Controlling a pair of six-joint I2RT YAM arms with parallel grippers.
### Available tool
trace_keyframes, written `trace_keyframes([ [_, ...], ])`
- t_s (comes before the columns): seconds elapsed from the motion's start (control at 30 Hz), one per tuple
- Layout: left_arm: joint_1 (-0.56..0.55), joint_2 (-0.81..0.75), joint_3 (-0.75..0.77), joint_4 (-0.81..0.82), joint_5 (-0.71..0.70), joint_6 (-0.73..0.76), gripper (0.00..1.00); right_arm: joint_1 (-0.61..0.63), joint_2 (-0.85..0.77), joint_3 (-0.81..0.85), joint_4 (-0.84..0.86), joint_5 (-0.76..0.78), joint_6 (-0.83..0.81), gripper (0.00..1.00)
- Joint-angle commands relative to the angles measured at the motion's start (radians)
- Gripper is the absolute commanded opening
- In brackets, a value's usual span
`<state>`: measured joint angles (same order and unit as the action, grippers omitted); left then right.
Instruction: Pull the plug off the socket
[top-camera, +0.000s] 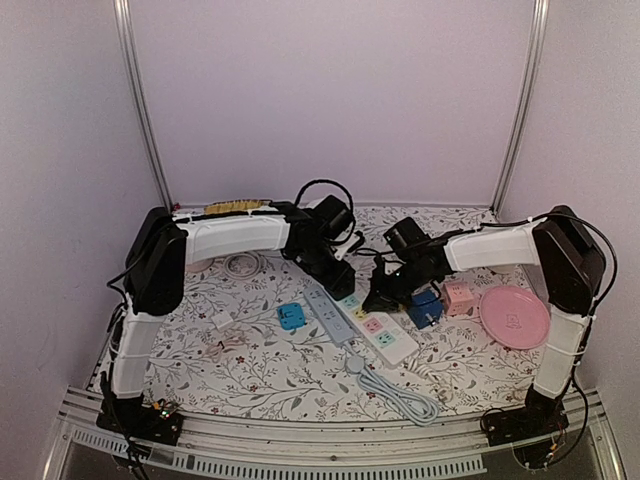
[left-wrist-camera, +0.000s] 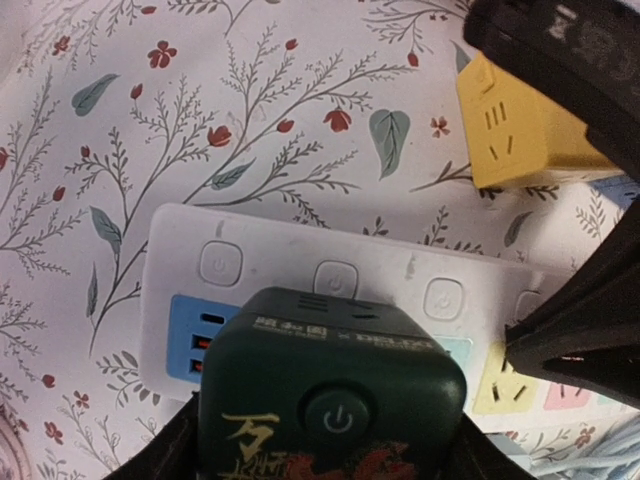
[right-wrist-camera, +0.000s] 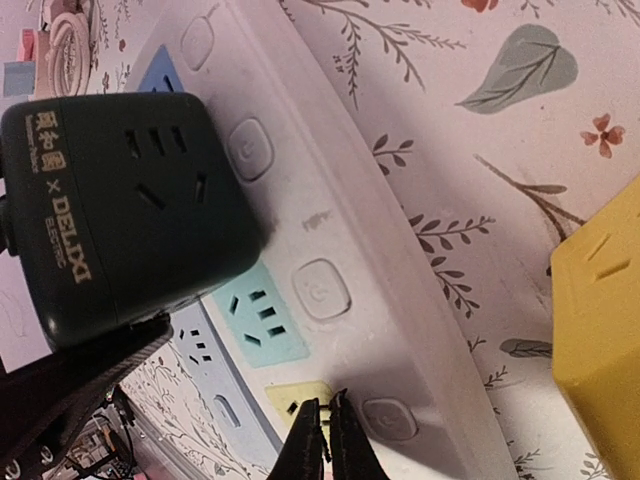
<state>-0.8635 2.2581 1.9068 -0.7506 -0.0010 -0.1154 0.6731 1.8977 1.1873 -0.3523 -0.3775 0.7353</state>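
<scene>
A dark green cube plug (left-wrist-camera: 330, 390) with gold lettering stands on the white socket strip (left-wrist-camera: 290, 260), between its blue USB panel and its teal outlet. Its prongs are hidden. My left gripper (left-wrist-camera: 330, 455) is shut on the plug, one black finger against each side. From above, the left gripper (top-camera: 337, 272) covers the plug at the strip's (top-camera: 392, 343) far end. My right gripper (right-wrist-camera: 325, 418) is shut with nothing in it, its tips pressing down on the strip (right-wrist-camera: 340, 230) at the yellow outlet, just right of the plug (right-wrist-camera: 110, 210).
A yellow cube adapter (left-wrist-camera: 515, 135) lies just beyond the strip. Beside my right arm are a blue cube (top-camera: 425, 308), a pink cube (top-camera: 459, 297) and a pink plate (top-camera: 514, 316). A grey strip (top-camera: 330, 315), a small blue adapter (top-camera: 291, 317) and a coiled cable (top-camera: 400, 395) lie nearer.
</scene>
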Motion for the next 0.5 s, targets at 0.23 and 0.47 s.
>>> trace_keyframes([
  [0.23, -0.021, -0.056, 0.144, 0.002, 0.063, -0.024, 0.00, -0.006, 0.054, 0.012, -0.049, 0.061, -0.012, 0.06],
  [0.47, 0.038, 0.001, 0.223, -0.068, 0.168, -0.085, 0.00, -0.004, 0.069, 0.015, -0.100, 0.111, -0.038, 0.06],
])
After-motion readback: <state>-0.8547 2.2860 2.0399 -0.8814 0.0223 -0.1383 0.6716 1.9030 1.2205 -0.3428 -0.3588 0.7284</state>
